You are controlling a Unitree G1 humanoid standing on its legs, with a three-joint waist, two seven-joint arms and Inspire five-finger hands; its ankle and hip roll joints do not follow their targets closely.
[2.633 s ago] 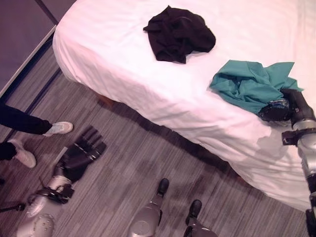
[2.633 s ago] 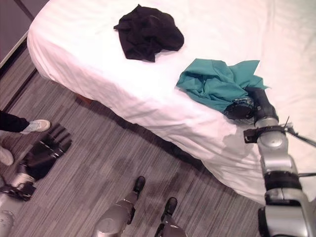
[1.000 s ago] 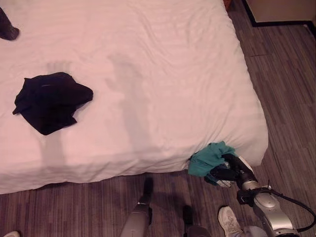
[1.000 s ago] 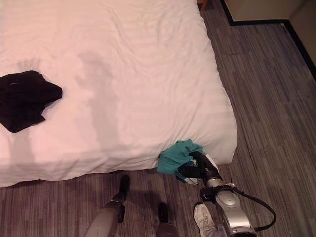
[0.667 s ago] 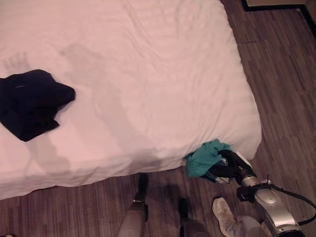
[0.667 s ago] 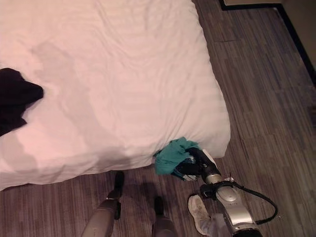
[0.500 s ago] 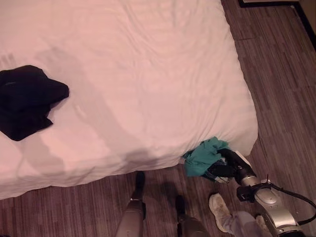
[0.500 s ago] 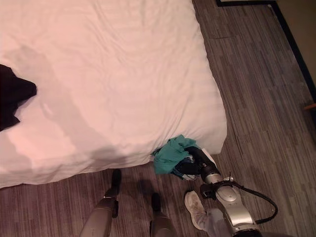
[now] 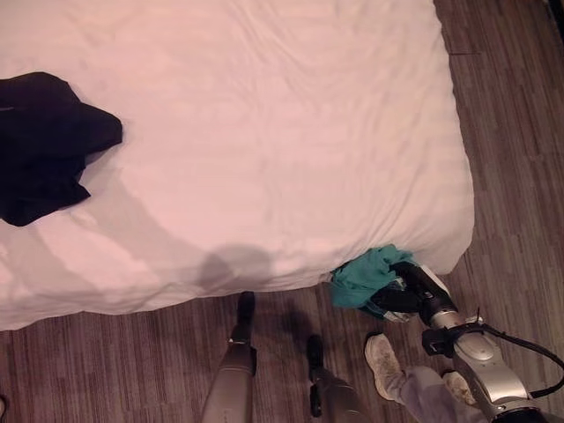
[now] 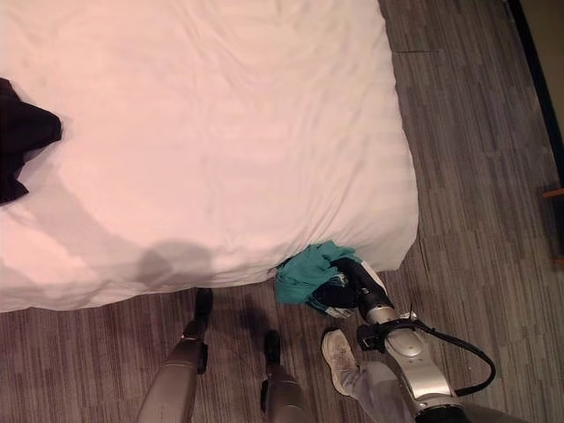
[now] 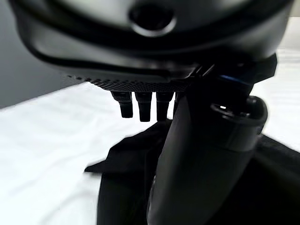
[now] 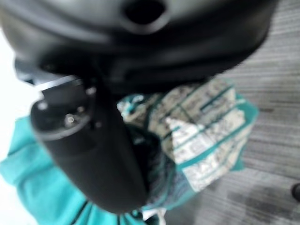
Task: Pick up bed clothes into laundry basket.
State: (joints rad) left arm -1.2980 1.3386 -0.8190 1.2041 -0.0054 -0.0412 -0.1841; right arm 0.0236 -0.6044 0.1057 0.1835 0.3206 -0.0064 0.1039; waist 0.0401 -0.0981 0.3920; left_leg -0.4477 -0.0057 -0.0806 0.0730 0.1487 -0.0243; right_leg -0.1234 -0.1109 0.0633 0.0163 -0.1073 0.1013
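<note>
Teal garment [image 9: 363, 275] is bunched in the curled right robot hand [image 9: 407, 291], held off the bed [image 9: 264, 132] corner for carrying. Black garment [image 9: 44, 145] lies under the left robot hand [image 11: 197, 154], grip not discernible. No basket seen.

Bedroom, home or hotel-type. Evidence: large bed with a plain white, lightly wrinkled sheet [image 9: 264, 132] takes most of the head views; grey-brown wood-look plank floor [image 10: 476, 159] around it; dark skirting strip along a pale wall [image 10: 533, 79] at far right; crumpled black garment [image 9: 44, 145] lying on the sheet.
</note>
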